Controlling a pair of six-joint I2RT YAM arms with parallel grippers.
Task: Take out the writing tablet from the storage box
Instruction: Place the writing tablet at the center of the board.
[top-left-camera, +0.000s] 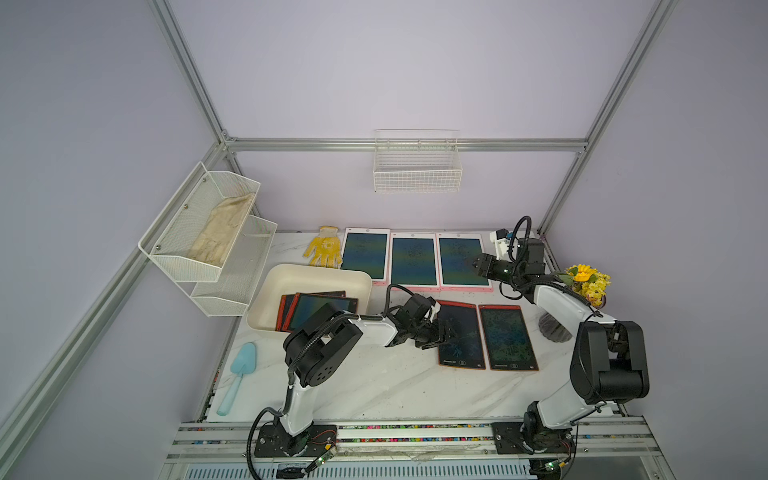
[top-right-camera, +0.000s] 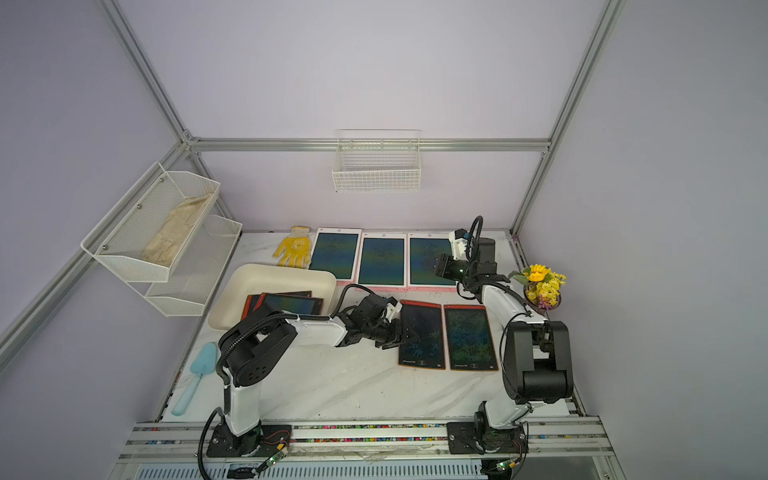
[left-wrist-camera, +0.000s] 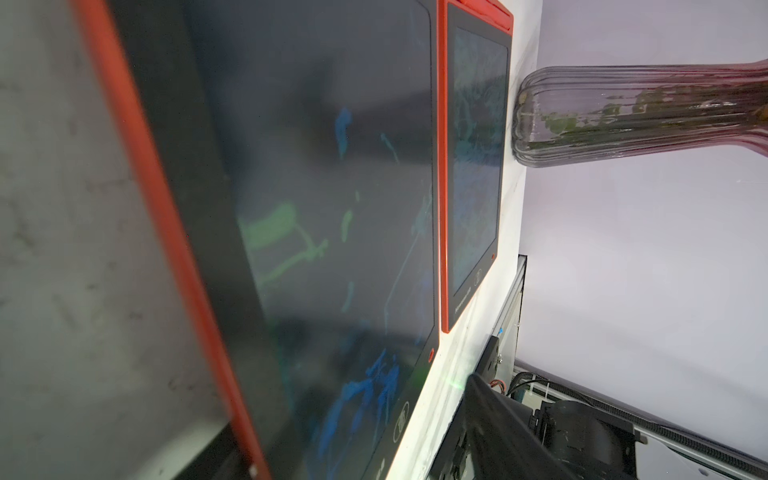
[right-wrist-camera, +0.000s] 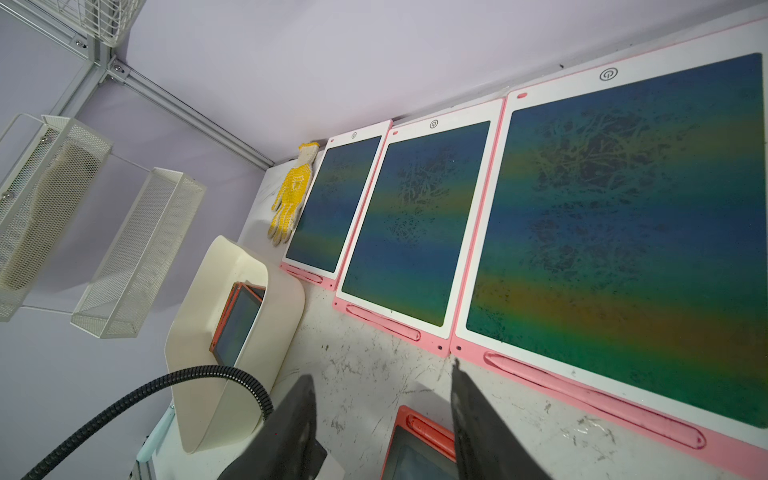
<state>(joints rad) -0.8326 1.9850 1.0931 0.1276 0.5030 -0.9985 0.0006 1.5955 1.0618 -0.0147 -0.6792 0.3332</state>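
Observation:
The cream storage box (top-left-camera: 316, 272) sits at the left rear of the table in both top views, with red-framed writing tablets (top-left-camera: 322, 309) stacked inside. My left gripper (top-left-camera: 451, 334) is at the left edge of a red tablet (top-left-camera: 463, 336) that is still tilted up off the table on that side. In the left wrist view its upper finger (left-wrist-camera: 494, 415) stands clear of that tablet's screen (left-wrist-camera: 332, 208), so it is open. My right gripper (right-wrist-camera: 381, 370) hovers open and empty near the rightmost pink tablet (top-left-camera: 461, 259).
A second red tablet (top-left-camera: 507, 338) lies beside the first. Three pink tablets line the back, beside a yellow glove (top-left-camera: 324, 247). A flower vase (top-left-camera: 588, 282) stands at the right edge and a blue trowel (top-left-camera: 237, 376) at front left. A mesh shelf (top-left-camera: 208, 237) and a wire basket (top-left-camera: 417, 166) hang on the walls.

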